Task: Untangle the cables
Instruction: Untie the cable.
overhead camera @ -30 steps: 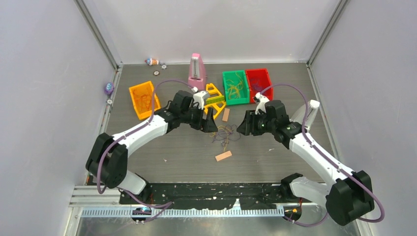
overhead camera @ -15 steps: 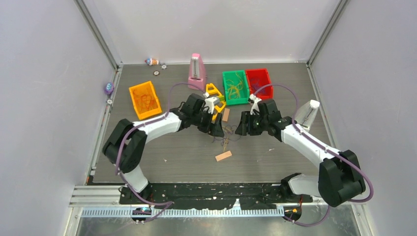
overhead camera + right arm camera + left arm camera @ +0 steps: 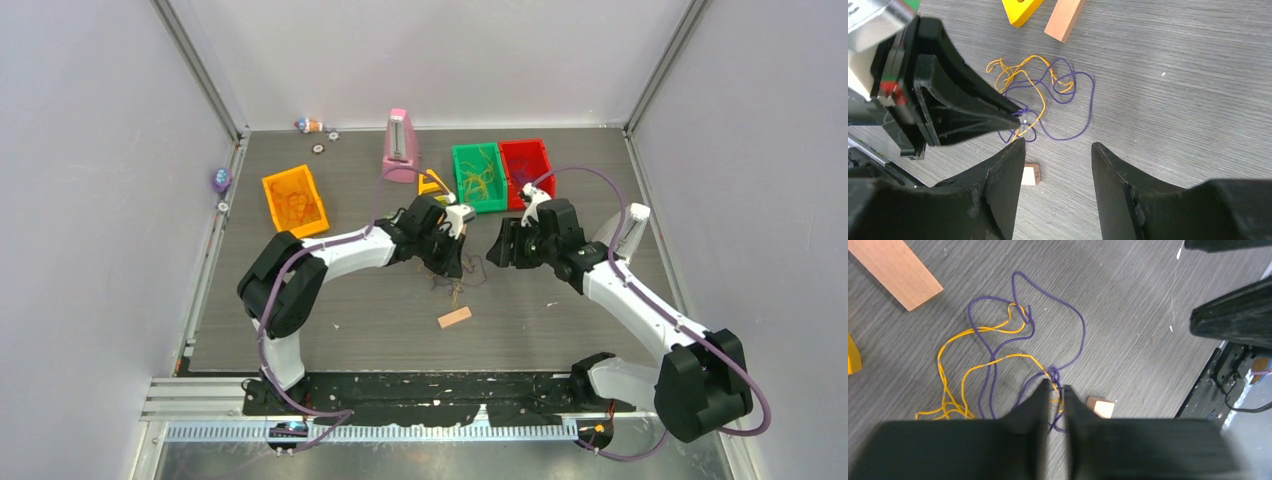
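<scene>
The cables (image 3: 458,274) are a small tangle of thin yellow and purple strands lying on the grey table between the two arms. In the left wrist view the loops (image 3: 998,340) spread out ahead of my left gripper (image 3: 1055,387). Its jaws stand nearly together, with purple and yellow strands caught between the tips next to a small knot. The right wrist view shows the same tangle (image 3: 1058,90), with the left gripper's tips (image 3: 1018,112) meeting on it. My right gripper (image 3: 1058,145) hovers open just right of the tangle with nothing between its fingers.
A flat wooden block (image 3: 454,317) lies in front of the tangle, and its end shows by my right gripper's left finger. Behind stand a yellow triangle piece (image 3: 432,185), green bin (image 3: 478,178), red bin (image 3: 527,168), orange bin (image 3: 293,203) and pink object (image 3: 400,146).
My left arm has reached rightward onto the tangle and its jaws have closed from wide to narrow around strands. The right gripper shifted slightly and stays open.
</scene>
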You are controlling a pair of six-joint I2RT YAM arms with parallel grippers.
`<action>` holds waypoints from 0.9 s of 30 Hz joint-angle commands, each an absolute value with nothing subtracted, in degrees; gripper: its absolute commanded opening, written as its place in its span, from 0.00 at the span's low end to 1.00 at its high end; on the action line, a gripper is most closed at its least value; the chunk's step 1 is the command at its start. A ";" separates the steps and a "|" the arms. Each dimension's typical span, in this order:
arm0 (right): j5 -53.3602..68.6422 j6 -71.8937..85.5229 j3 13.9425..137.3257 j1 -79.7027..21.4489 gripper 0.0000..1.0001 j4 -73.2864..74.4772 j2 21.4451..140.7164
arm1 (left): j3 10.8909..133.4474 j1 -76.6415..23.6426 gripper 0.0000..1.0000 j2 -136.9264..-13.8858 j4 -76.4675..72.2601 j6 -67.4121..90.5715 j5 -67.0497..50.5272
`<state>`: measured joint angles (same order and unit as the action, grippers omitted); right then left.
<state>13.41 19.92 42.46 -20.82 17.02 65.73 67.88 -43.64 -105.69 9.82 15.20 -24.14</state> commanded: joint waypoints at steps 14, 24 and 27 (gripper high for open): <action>9.49 13.06 58.97 -27.95 0.59 21.04 85.80 | 49.60 -43.68 0.00 -90.82 -4.31 12.72 -34.95; 9.84 9.92 69.01 -35.28 0.54 24.88 99.43 | 46.08 -43.59 0.00 -88.82 -7.77 15.36 -35.90; 11.84 10.81 68.14 -35.45 0.54 23.14 100.93 | 45.24 -43.59 0.00 -88.71 -9.33 16.60 -36.68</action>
<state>10.48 11.25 66.98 -35.05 23.59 100.36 45.63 -43.66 -90.04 -4.80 15.00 -34.41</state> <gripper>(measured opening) 0.545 0.006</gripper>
